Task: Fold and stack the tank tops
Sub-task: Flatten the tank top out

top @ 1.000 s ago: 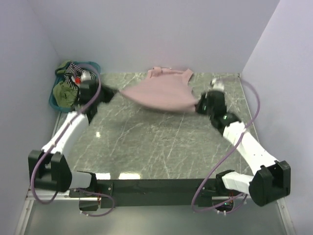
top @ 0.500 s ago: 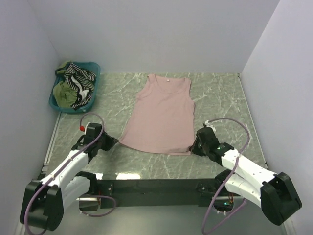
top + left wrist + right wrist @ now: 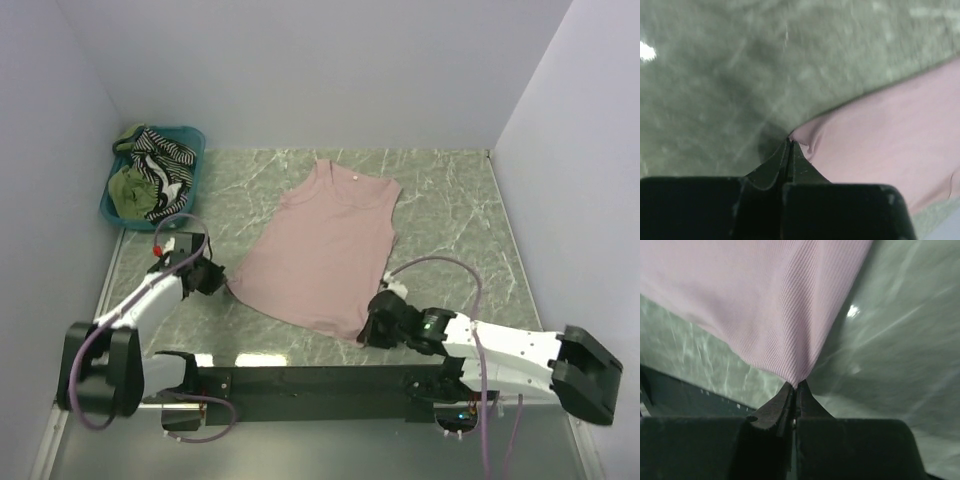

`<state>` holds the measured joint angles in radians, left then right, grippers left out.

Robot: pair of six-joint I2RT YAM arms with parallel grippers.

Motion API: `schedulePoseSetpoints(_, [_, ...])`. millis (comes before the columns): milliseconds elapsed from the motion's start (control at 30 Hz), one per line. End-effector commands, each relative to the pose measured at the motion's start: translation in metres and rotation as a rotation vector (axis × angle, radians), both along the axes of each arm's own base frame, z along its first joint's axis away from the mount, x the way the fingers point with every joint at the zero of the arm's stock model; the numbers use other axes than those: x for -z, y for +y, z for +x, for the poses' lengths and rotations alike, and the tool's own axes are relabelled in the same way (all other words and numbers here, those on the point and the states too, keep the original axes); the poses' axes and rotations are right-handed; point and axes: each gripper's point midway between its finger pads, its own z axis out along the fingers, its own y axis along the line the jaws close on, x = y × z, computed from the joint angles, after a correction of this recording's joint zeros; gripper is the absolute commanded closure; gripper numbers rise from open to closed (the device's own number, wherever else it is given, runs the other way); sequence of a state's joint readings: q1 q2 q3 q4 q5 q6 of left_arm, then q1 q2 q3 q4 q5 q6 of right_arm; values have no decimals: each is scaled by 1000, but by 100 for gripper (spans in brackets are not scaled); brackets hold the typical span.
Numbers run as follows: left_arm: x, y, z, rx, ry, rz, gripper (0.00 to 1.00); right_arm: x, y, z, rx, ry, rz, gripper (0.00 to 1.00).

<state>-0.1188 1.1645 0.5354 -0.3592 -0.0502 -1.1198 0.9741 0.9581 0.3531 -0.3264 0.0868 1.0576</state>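
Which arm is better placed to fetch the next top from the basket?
Left, probably. The left gripper sits on the teal basket's side; the right gripper is near-right, across the pink tank top. Both are shut on its hem corners, though.

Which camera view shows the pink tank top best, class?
Top external: the whole pink tank top shows, spread out. The left wrist view shows only one pinched hem corner; the right wrist view, the other.

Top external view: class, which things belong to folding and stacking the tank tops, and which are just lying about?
Belong: plain dusty pink cloth tank top; olive green cloth top; black-and-white striped cloth top; left end effector and right end effector, each shut on a pink hem corner.
Lying about: teal plastic basket; grey-green marble-patterned table.
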Motion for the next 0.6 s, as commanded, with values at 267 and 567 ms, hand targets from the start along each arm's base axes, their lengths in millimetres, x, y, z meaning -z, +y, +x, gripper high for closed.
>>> schedulePoseSetpoints(267, [-21, 50, 114, -122, -10, 137, 99, -23, 145, -10, -177, -14, 71, 100])
schedulePoseSetpoints(567, [-42, 47, 173, -39, -54, 145, 71, -63, 197, -9, -371, -122, 130, 53])
